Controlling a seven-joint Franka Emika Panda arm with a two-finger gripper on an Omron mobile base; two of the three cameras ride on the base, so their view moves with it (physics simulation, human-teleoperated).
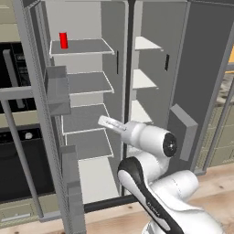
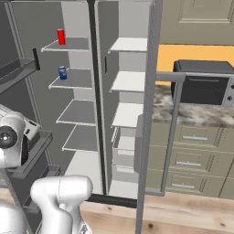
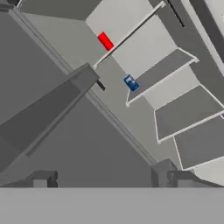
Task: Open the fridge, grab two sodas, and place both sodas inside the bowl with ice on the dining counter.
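**Colours and patterns on record**

Fridge point(image 2: 87, 18): dark grey doors and casing, pale grey shelves point(image 1: 82, 45), grey door bins point(image 1: 57, 89), black centre strip.
Red soda point(image 1: 63, 40): plain bright red.
Blue soda point(image 2: 62, 72): blue with small pale markings.
Robot arm point(image 1: 151, 139): white shell, dark joints.
Tool point(image 3: 111, 178): dark grey finger tips.
Counter point(image 2: 196, 112): mottled grey-brown stone.
Toaster oven point(image 2: 203, 82): black, grey trim.
Drawers point(image 2: 192, 155): beige-olive, silver handles.
Wall point(image 2: 192, 52): orange-yellow.
Floor point(image 2: 183, 215): light wood grain.
Built-in oven point(image 1: 18, 155): black.
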